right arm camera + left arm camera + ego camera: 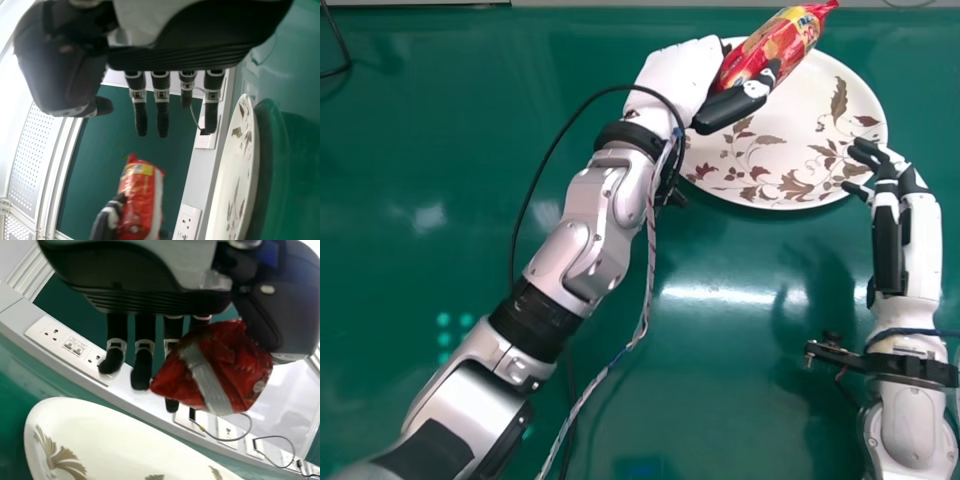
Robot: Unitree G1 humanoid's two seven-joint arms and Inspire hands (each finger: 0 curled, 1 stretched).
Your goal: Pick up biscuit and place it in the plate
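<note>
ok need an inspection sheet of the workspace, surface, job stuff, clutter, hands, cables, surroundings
surface: green table, glossy, with light reflections
job's things: plate on the table, leaf pattern up; biscuit held raised, over the plate's far rim in the head view
clutter: loose cable at the far left
hands: left hand pinches the biscuit between thumb and fingers; right hand open, by the plate's right rim
cables: black cable looping off the left arm, twisted cable alongside that arm
surroundings: wall sockets beyond the table
</note>
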